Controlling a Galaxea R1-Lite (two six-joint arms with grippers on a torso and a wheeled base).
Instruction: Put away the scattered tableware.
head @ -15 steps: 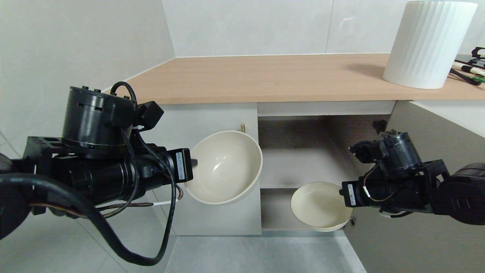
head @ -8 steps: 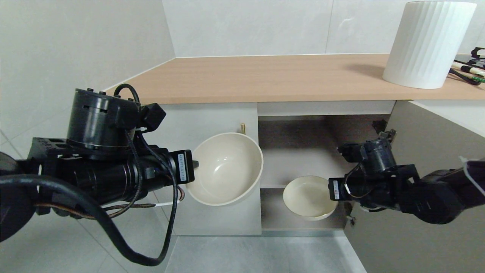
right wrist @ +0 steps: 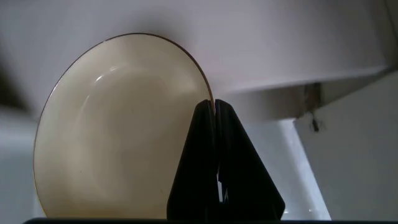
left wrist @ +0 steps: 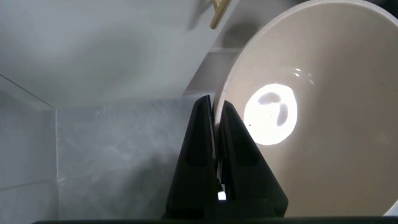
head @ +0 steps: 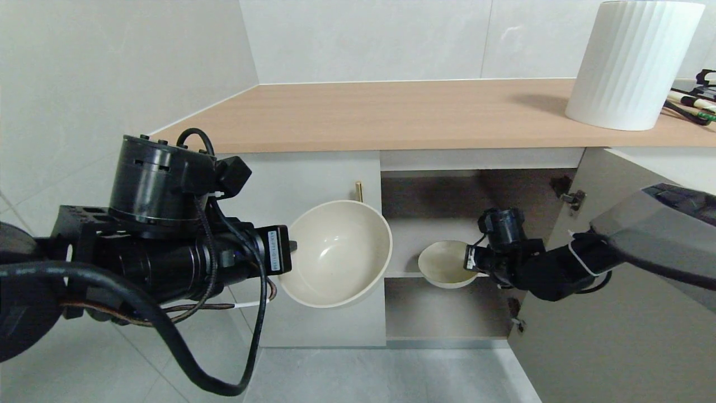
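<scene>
A large cream bowl (head: 335,254) hangs in front of the closed left cabinet door, its rim pinched by my left gripper (head: 291,246); the left wrist view has the fingers (left wrist: 214,134) shut on the bowl's (left wrist: 311,118) edge. A smaller cream dish (head: 444,263) is held by my right gripper (head: 469,263) inside the open cabinet, just above the middle shelf (head: 408,246). From the right wrist, the fingers (right wrist: 214,134) clamp the dish's (right wrist: 118,124) rim.
The cabinet's right door (head: 609,313) stands open beside my right arm. A brass knob (head: 358,190) sticks out of the closed left door. On the wooden countertop (head: 391,115) stands a white ribbed container (head: 635,64), with several utensils (head: 693,103) at the far right.
My right arm has pushed the small dish down and deeper into the cabinet, to the middle shelf. The left arm with the large bowl has drifted slightly down and right.
</scene>
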